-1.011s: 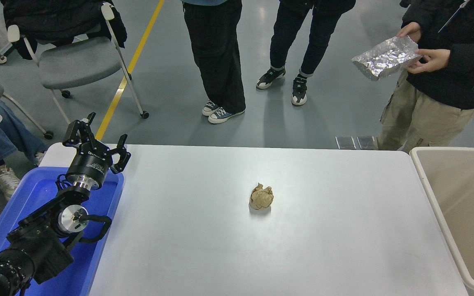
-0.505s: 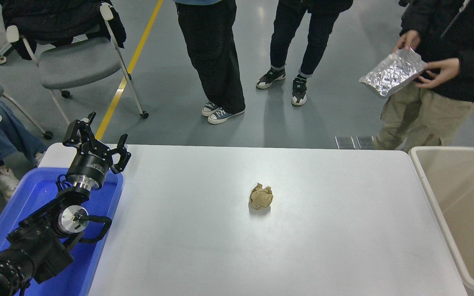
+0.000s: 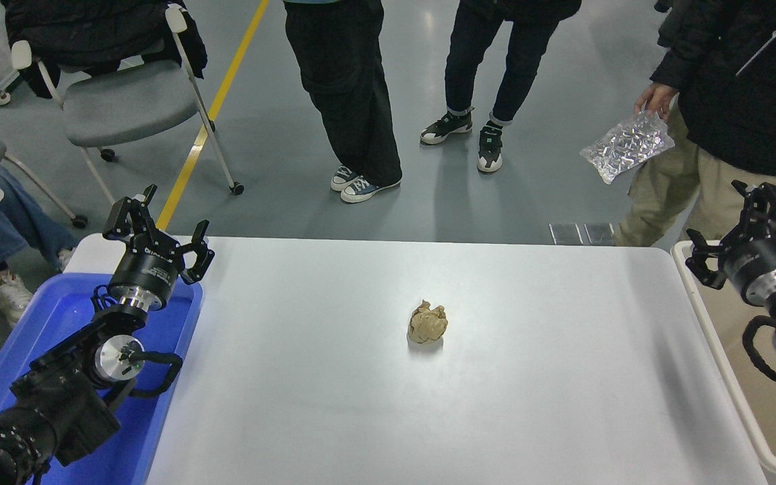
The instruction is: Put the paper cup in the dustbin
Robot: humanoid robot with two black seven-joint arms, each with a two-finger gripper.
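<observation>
No white paper cup shows anywhere in the head view. The beige dustbin (image 3: 721, 350) stands at the table's right edge. My right gripper (image 3: 731, 225) is open and empty, up over the dustbin's far-left corner, fingers pointing away from me. My left gripper (image 3: 159, 219) is open and empty, parked over the far end of the blue tray at the lower left. A crumpled brown paper ball (image 3: 428, 322) lies in the middle of the white table (image 3: 529, 404).
A blue plastic tray (image 3: 159, 404) lies under the left arm. Several people stand beyond the far edge; one at the top right holds a crinkled foil bag (image 3: 626, 144). A grey chair (image 3: 125, 101) stands at the back left.
My right arm has come into view from the right edge and risen over the dustbin. The person at the top right lowered the foil bag to one hand.
</observation>
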